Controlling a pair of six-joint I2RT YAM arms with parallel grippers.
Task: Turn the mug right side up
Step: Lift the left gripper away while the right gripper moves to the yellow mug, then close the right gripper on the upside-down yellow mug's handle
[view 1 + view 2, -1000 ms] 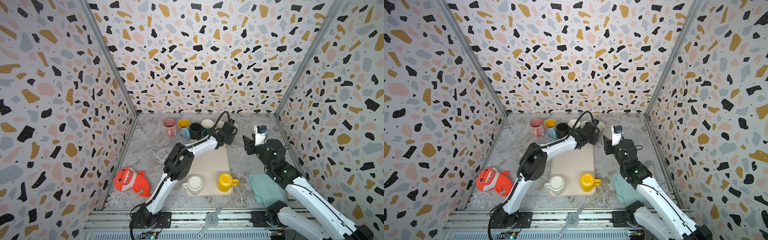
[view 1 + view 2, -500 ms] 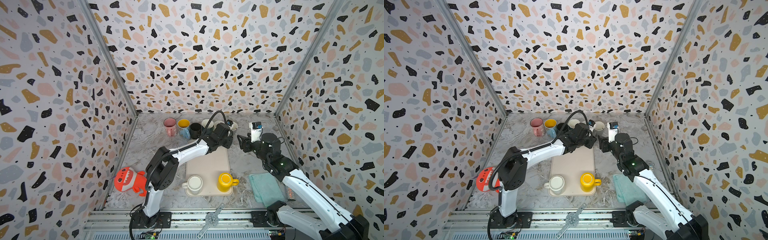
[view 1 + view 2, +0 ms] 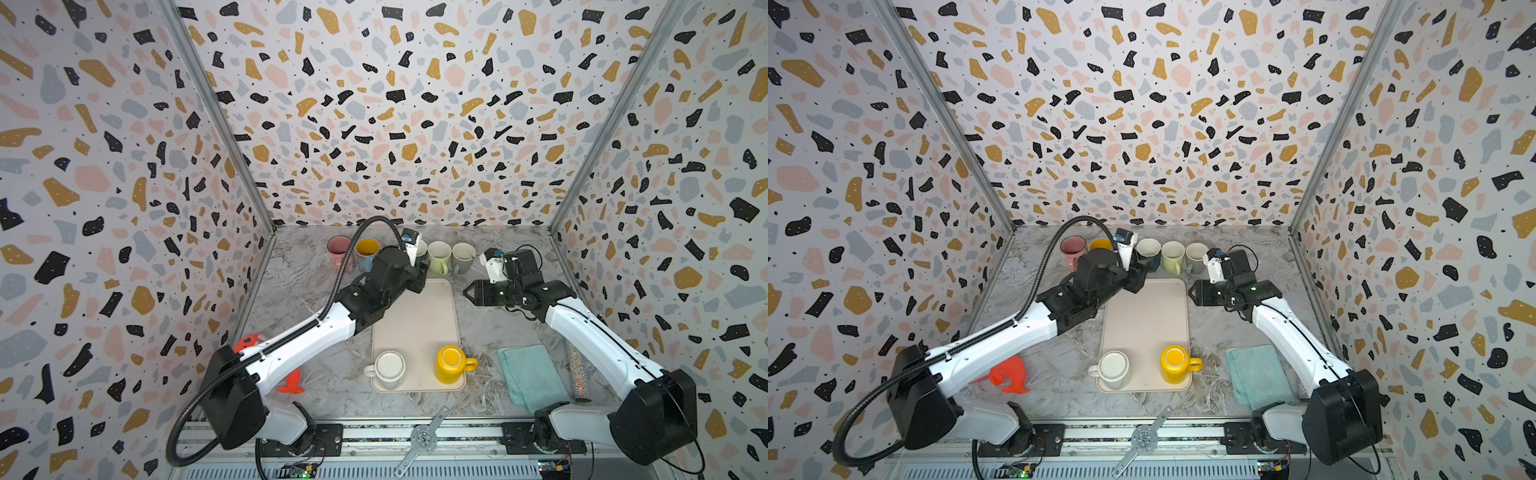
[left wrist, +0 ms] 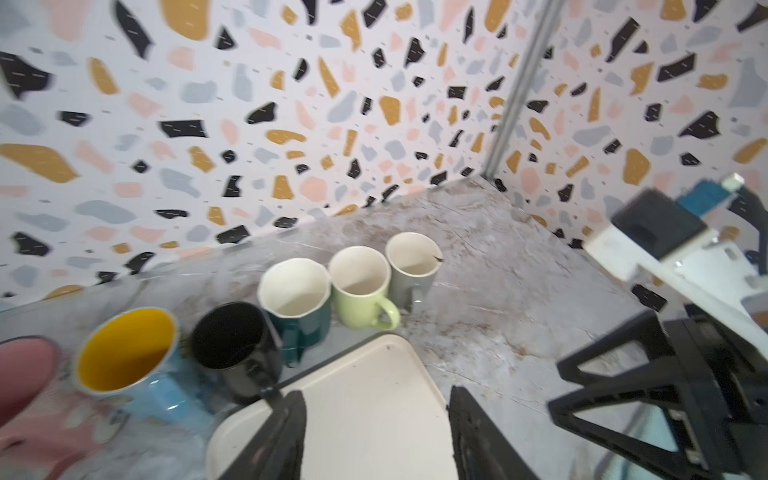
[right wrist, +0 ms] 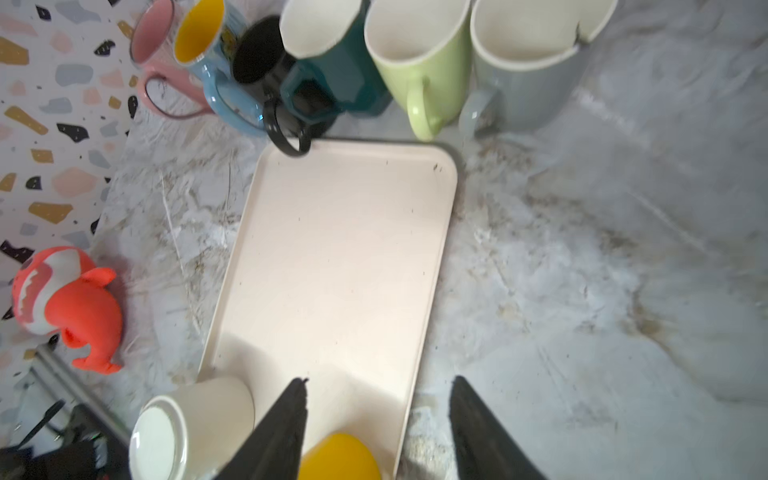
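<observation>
We see the left tool [image 4: 376, 401] and right tool [image 5: 378, 380] both parted, holding nothing — the white mug [image 3: 390, 368] sits bottom-up on the tray [image 3: 415, 324].

8 mugs in all. 6 upright in the back row on the worktop [image 3: 299, 282]: 1 pink mug [image 4: 23, 374], 1 blue mug [image 4: 129, 353] w/ yellow inside, 1 black mug [image 4: 232, 345], 1 teal mug [image 4: 297, 299], 1 green mug [image 4: 359, 286], 1 grey mug [image 4: 411, 266]. 2 upside down on the tray [image 3: 419, 324]: 1 cream mug [image 3: 390, 368], 1 yellow mug [image 3: 449, 365]. Just 1 tray, beige. 1 red toy [image 5: 66, 303]. 1 teal cloth [image 3: 528, 374]. 1 glittery tube [image 3: 577, 365]. 1 metal strip [image 3: 424, 436] at the front rail. 2 arms, left arm [image 3: 299, 345] and right arm [image 3: 598, 340], each w/ 2 black fingers [image 4: 278, 440]
</observation>
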